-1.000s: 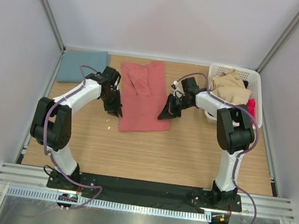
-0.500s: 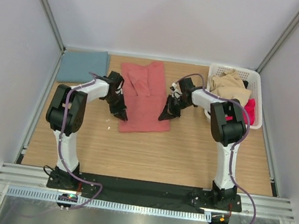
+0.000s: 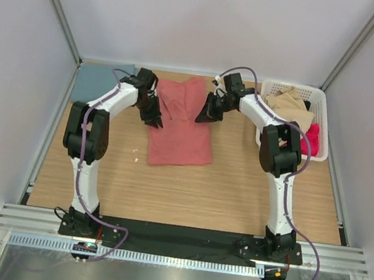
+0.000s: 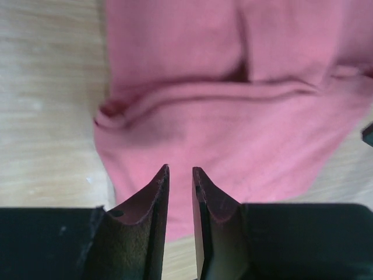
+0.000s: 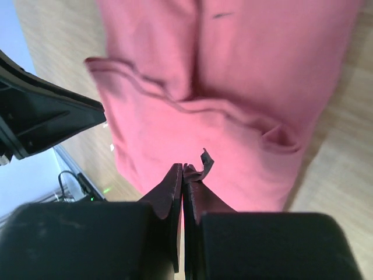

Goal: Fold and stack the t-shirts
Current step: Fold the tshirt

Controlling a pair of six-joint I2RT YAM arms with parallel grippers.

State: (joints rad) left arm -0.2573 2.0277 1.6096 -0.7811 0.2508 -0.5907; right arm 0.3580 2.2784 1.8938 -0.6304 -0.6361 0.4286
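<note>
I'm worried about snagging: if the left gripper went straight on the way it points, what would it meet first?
Probably the salmon-red t-shirt: the left gripper points straight onto its cloth, though how close it is remains unclear.

Twin arms, left point(image 3: 113, 98) and right point(image 3: 257, 111), pair white links with bulky black joints. Purplish-grey cables point(image 3: 241, 69) loop along each. Black bases point(image 3: 85, 222) sit bolted down. Their tapered fingers point(image 4: 145, 210) are dark and matte.
</note>
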